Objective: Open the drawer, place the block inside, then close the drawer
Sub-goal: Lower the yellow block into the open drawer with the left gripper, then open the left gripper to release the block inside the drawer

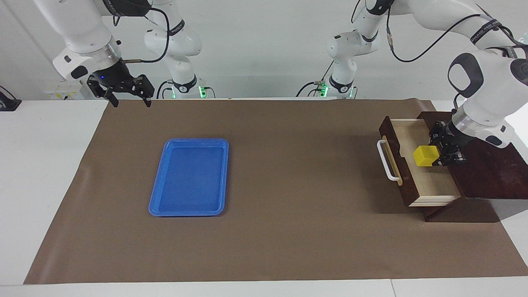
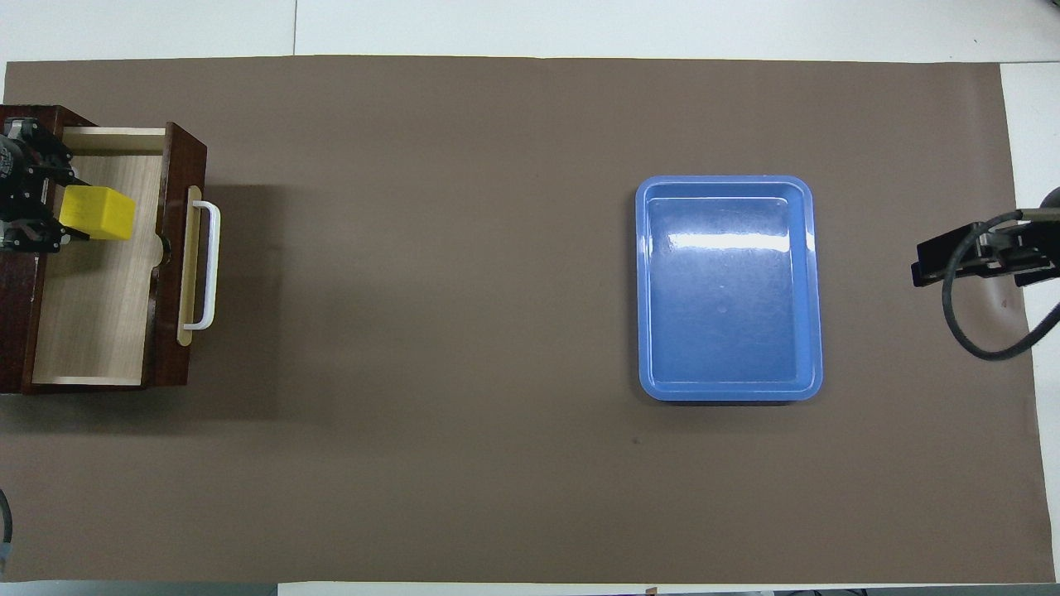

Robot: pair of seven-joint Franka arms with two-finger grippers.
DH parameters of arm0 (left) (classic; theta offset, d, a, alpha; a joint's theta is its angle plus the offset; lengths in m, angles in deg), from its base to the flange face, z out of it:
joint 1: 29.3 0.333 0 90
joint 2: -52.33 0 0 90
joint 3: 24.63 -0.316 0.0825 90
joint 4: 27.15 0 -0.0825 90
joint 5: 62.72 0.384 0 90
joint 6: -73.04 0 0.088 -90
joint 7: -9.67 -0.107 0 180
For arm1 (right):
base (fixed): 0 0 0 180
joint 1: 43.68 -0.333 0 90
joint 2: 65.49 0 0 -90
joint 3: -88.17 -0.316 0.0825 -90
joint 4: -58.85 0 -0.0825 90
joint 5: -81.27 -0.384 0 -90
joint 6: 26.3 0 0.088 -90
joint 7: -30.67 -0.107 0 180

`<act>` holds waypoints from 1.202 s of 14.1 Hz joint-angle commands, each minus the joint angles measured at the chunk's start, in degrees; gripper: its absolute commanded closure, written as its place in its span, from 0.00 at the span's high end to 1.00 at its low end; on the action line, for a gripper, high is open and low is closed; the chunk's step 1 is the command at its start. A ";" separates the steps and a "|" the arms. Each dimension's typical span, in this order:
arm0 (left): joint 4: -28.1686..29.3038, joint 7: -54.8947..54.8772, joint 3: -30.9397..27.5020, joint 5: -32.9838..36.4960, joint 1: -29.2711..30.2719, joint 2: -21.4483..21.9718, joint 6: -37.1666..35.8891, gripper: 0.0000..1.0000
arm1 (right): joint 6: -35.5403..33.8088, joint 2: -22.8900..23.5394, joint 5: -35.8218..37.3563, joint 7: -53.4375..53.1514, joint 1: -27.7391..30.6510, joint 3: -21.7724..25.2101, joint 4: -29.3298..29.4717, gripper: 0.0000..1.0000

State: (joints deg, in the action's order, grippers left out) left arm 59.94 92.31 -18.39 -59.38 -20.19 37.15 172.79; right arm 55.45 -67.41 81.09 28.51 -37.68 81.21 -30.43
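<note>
The drawer (image 1: pixel 433 181) (image 2: pixel 99 314) stands pulled out of its dark wooden box (image 1: pixel 482 152), its white handle (image 1: pixel 387 161) (image 2: pixel 209 265) facing the middle of the table. My left gripper (image 1: pixel 442 155) (image 2: pixel 58 213) is shut on the yellow block (image 1: pixel 426 155) (image 2: pixel 98 213) and holds it low over the drawer's pale floor, in the part farther from the robots. Whether the block touches the floor I cannot tell. My right gripper (image 1: pixel 132 102) hangs open and holds nothing, raised over the mat's edge at the right arm's end, about midway between the mat's front and back.
A flat blue tray (image 1: pixel 198 141) (image 2: pixel 725 180) lies on the brown mat toward the right arm's end. The box top (image 2: pixel 12 290) lies just beside the left gripper.
</note>
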 commanded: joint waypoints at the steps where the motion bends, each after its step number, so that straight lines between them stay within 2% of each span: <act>1: 6.24 -2.22 -0.17 -0.79 0.90 3.92 3.42 0.00 | 2.09 -4.58 2.28 1.63 -3.10 2.65 -7.57 1.00; 4: 9.75 -2.48 -0.17 -0.79 1.43 4.80 6.58 0.00 | 5.52 -5.90 2.37 4.26 -3.27 3.79 -11.00 1.00; 6: 14.32 -2.75 -0.17 -0.79 1.52 6.56 9.92 0.00 | 6.92 -5.30 2.28 5.32 -5.54 7.20 -10.75 1.00; 8: 16.53 -2.84 -0.17 -0.79 1.69 7.26 11.68 0.00 | 6.59 -4.07 1.94 5.41 -6.79 9.59 -8.82 1.00; 11: 19.77 -2.49 -0.17 -0.79 1.70 8.14 15.19 0.00 | 0.97 0.67 1.32 5.32 -5.82 9.07 0.04 1.00; 13: 21.19 -1.17 -0.26 -0.79 1.61 8.41 17.75 0.00 | 0.52 0.77 1.23 5.32 -4.16 8.37 0.16 1.00; 16: 21.37 0.50 -0.26 -0.79 1.69 8.58 17.58 0.00 | -2.03 0.25 1.32 5.15 -2.75 7.05 -1.42 1.00; 17: 21.80 1.29 -0.26 -0.79 1.78 8.76 17.49 0.45 | -2.03 0.25 1.32 5.15 -2.66 6.96 -1.69 1.00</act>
State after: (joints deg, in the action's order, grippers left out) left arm 78.62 92.42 -18.79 -59.40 -19.16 43.35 189.00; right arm 54.35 -67.45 82.58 32.73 -41.90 89.27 -32.10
